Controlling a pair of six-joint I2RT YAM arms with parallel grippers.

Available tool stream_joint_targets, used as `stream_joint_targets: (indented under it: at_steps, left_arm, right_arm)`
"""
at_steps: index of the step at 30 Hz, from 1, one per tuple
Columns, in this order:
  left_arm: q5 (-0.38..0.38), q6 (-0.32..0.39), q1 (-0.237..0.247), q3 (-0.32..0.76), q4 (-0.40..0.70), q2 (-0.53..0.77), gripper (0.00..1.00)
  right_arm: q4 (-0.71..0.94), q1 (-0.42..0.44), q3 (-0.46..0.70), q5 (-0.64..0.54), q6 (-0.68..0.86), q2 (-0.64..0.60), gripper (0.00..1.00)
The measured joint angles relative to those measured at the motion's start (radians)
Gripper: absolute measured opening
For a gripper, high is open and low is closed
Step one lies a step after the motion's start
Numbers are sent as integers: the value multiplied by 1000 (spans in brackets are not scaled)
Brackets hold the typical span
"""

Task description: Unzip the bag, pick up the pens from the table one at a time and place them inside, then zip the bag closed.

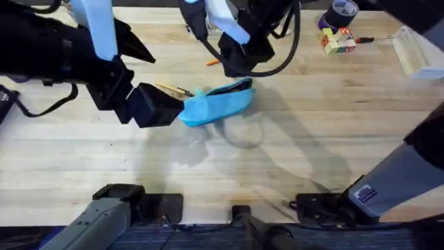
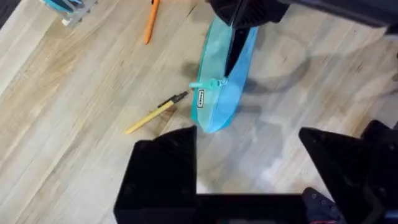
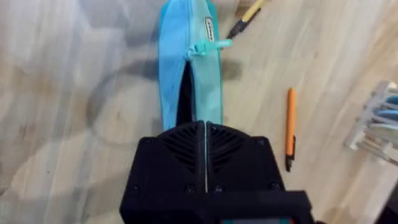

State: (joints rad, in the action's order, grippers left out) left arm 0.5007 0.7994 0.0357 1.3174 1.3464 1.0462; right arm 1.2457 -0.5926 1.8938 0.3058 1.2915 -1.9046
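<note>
Left arm reaches in from the left, high over the surface, its black two-finger end effector (image 2: 249, 168) spread wide apart. Right arm stretches forward across the middle, its black end effector (image 3: 205, 134) pointed down, fingers pressed together.

The overhead camera sits above the arm bases and looks down and forward over the surface (image 1: 291, 132), far enough back to take in both arms and the clutter at the far edge. The left wrist camera looks steeply down past its own fingers (image 2: 161, 168), well above the wood. The right wrist camera looks almost straight down, closer, its own fingers (image 3: 205, 155) large in the foreground. All three views share the same middle patch: the bag (image 1: 218, 103) (image 2: 224, 87) (image 3: 189, 68), the yellowish pen (image 1: 173, 89) (image 2: 152, 115) (image 3: 249, 14) beside it, and the orange pen (image 1: 212, 62) (image 2: 150, 22) (image 3: 290, 124).
</note>
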Motion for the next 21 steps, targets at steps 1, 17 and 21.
stream_joint_targets:
  at_steps: [1,17,21]
  left_arm:
    - [0,0,0,0,0,0,993]
    - [0,0,0,0,-3,0,993]
    - [0,0,0,0,-3,0,993]
  right_arm:
    - [2,0,0,10,0,-5,33]
    - [23,-6,0,58,-50,-116,31]
    - [18,-6,0,58,-55,-138,31]
